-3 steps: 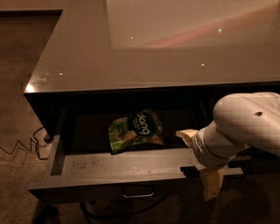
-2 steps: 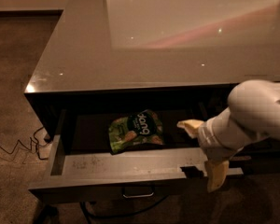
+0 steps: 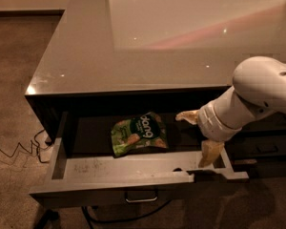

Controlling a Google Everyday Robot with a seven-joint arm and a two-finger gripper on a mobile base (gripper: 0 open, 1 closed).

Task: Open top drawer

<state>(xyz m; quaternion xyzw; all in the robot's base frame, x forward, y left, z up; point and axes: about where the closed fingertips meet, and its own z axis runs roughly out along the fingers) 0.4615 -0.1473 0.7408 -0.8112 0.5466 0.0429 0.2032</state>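
Observation:
The top drawer [image 3: 119, 174] of the dark cabinet stands pulled well out, showing grey inner walls and floor. Its small metal loop handle [image 3: 141, 197] sits at the centre of the front. A green snack bag [image 3: 139, 132] lies on the drawer floor. My gripper [image 3: 199, 134] hangs over the drawer's right part on the white arm [image 3: 257, 94]. It is open: one yellowish fingertip [image 3: 187, 116] is over the drawer's inside, the other [image 3: 210, 152] is just above the front wall, holding nothing.
The glossy grey cabinet top [image 3: 148, 42] stretches behind the drawer. Slimmer dark drawers with handles [image 3: 267, 148] sit to the right under my arm. A thin cable [image 3: 14, 152] lies on the floor at the left, and another runs under the drawer [image 3: 114, 219].
My gripper has risen: its lower finger, which hung down in front of the drawer's front wall, is now at the wall's top edge. The arm shifted slightly right. The drawer has not visibly moved.

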